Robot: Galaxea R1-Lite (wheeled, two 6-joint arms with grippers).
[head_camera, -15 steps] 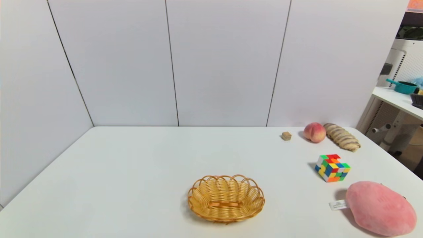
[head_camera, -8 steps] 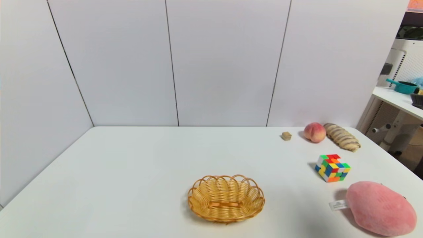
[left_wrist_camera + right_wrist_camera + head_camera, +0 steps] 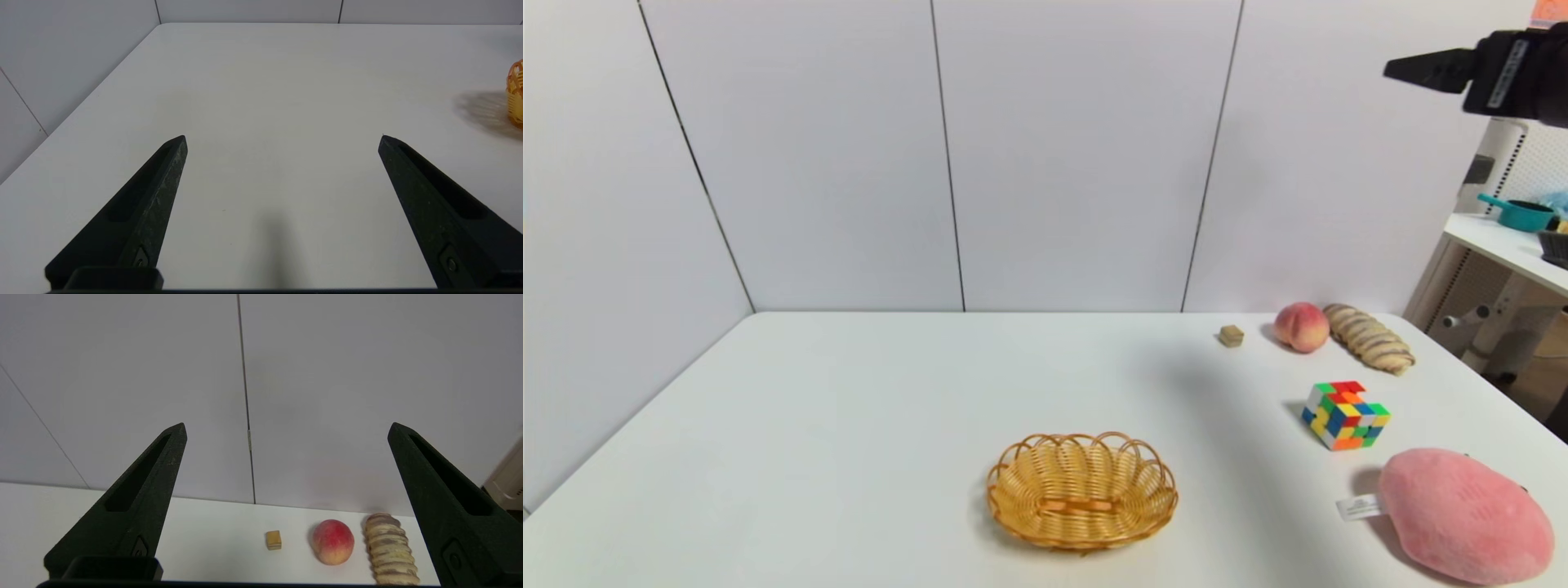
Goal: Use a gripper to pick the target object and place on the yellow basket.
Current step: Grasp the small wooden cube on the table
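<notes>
Your right gripper point(image 3: 286, 430) hung high above the counter point(image 3: 866, 408), released and empty. The cube point(image 3: 273, 540) sat well below and ahead of it, just beside the peach point(image 3: 333, 542). Your left gripper point(image 3: 282, 139) also stood released over bare counter, the basket point(image 3: 515, 94) off to its side.

Target object point(image 3: 1231, 336) far right, just left of peach point(image 3: 1300, 327); yellow basket point(image 3: 1081, 490) near-centre.
</notes>
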